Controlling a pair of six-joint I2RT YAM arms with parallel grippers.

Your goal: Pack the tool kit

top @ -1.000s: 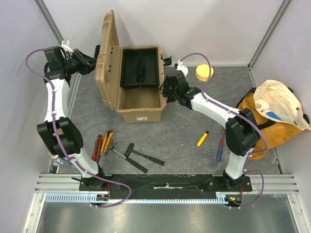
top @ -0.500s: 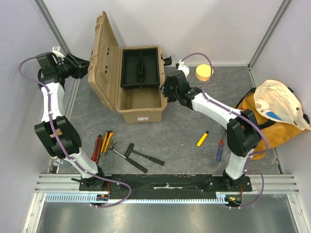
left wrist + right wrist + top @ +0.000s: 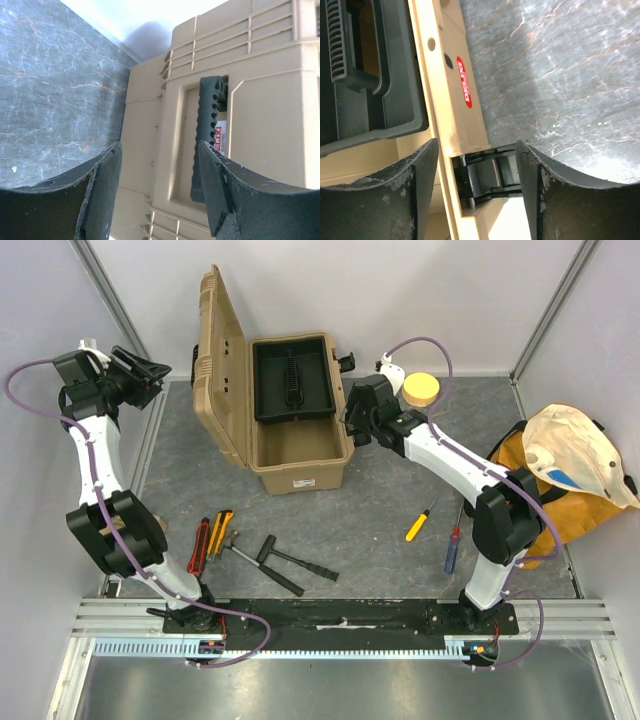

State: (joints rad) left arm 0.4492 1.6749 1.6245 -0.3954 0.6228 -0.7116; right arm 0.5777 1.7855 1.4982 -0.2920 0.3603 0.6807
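The tan tool kit (image 3: 300, 465) stands open at the back of the floor, its lid (image 3: 220, 350) upright on the left and its black tray (image 3: 292, 378) in the rear half. My left gripper (image 3: 150, 370) is open, a short way left of the lid and not touching it. In the left wrist view the left gripper (image 3: 160, 147) faces the lid's outer side and black handle (image 3: 207, 130). My right gripper (image 3: 352, 415) is open beside the box's right wall. In the right wrist view the right gripper (image 3: 476, 142) has the black latch (image 3: 490, 175) between its fingers, untouched.
Red- and yellow-handled pliers (image 3: 210, 538) and a black hammer-like tool (image 3: 282, 562) lie front left. A yellow screwdriver (image 3: 418, 526) and a blue-handled one (image 3: 453, 552) lie front right. An orange fabric bag (image 3: 560, 480) fills the right side. A yellow round roll (image 3: 420, 388) sits at the back.
My left gripper opened, let go of the lid and drew back to the left. The lid now stands upright. My right gripper opened wider and the box shifted slightly right.
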